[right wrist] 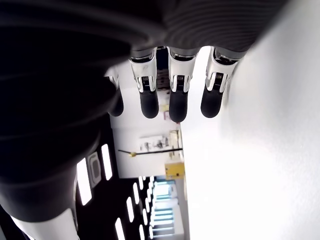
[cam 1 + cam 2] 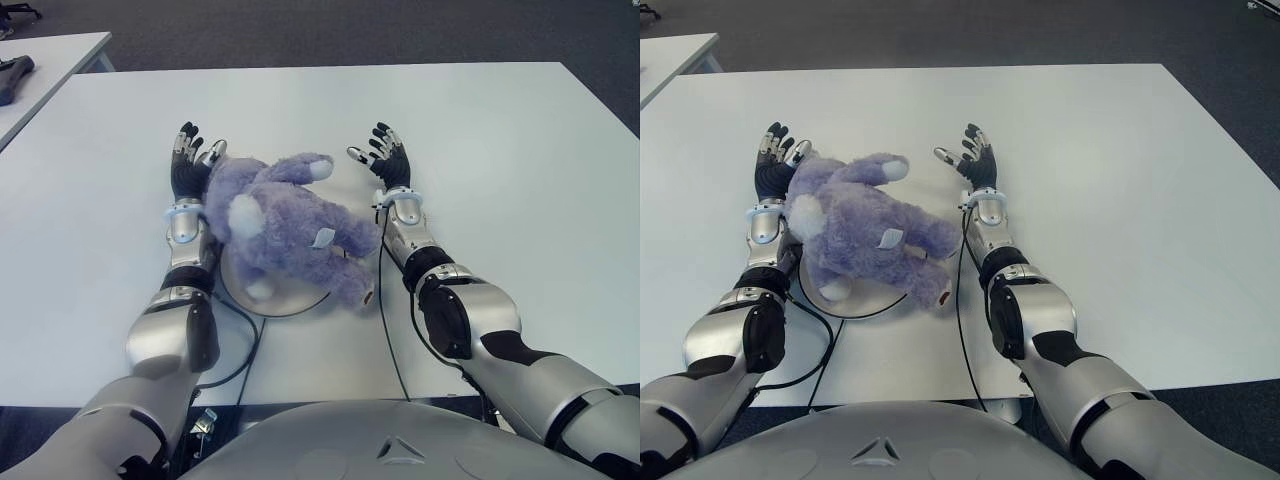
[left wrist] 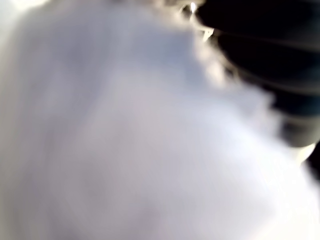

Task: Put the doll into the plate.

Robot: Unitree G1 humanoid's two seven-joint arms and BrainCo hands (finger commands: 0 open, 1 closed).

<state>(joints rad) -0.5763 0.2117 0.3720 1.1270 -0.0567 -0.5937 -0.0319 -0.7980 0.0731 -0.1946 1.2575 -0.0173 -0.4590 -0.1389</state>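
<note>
Purple doll (image 2: 285,225) sprawled over the plate (image 2: 292,298) at centre frame, legs overhanging toward lower right, left hand (image 2: 190,165) and right hand (image 2: 385,158) spread wide, holding nothing; liable to slide onto the desk (image 2: 500,150) if brushed by a withdrawing left hand.

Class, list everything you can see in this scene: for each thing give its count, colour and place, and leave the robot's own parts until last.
doll: one, purple plush with white patches, lying over the plate, between the two hands.
plate: one, pale, on the table, mostly hidden under the doll.
table: one, white, under everything.
second table: one, white, far left corner.
cables: two, black, running along the arms over the table.
left hand: one, black and silver, fingers spread, against the doll's left side.
right hand: one, black and silver, fingers spread, right of the doll, holding nothing.
</note>
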